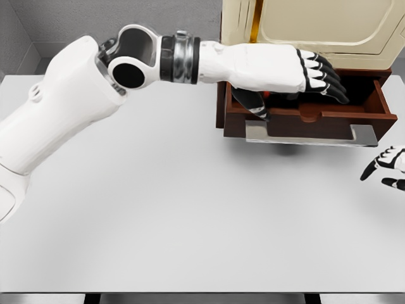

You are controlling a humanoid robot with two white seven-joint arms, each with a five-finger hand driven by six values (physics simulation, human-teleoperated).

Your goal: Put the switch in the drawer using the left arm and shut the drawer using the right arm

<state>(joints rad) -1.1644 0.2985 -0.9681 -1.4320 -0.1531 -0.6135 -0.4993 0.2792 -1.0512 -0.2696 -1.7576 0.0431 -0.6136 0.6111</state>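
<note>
Five left fingers [319, 71] spread over open drawer [304, 114], holding nothing.

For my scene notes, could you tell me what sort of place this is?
Probably a simulated test bench, not a lived-in room: a bare white table, a cream cabinet with its open wooden drawer, and plain grey walls.

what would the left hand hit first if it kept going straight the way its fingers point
The left hand points right and slightly down over the open drawer. Going straight on, its fingertips would probably meet the drawer's right side wall first, though depth is hard to judge from this one view.
</note>
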